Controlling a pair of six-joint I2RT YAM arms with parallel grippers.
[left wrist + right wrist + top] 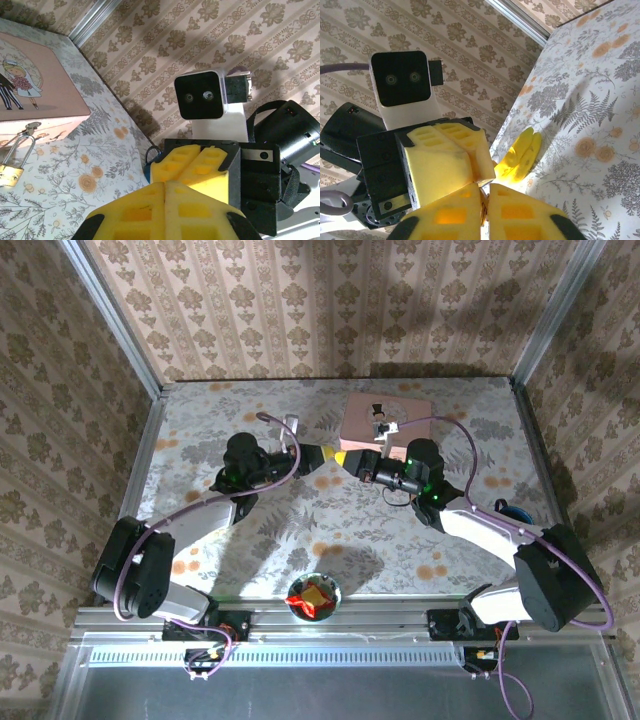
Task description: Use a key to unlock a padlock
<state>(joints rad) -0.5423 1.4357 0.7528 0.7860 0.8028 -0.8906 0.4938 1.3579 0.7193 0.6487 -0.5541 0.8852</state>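
Left claw [165, 189] closed, padlock [10, 172] well apart, hanging

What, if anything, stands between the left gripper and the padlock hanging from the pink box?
Nothing visible does. Bare flowered tablecloth lies between the left gripper and the padlock, off to one side. The right gripper faces it tip to tip, straight ahead, clear of that line.

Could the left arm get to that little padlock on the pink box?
Probably yes. The padlock hangs off the pink box with nothing crowding it. But the left fingers are shut, tip to tip with the right fingers, so they'd have to swing over first.
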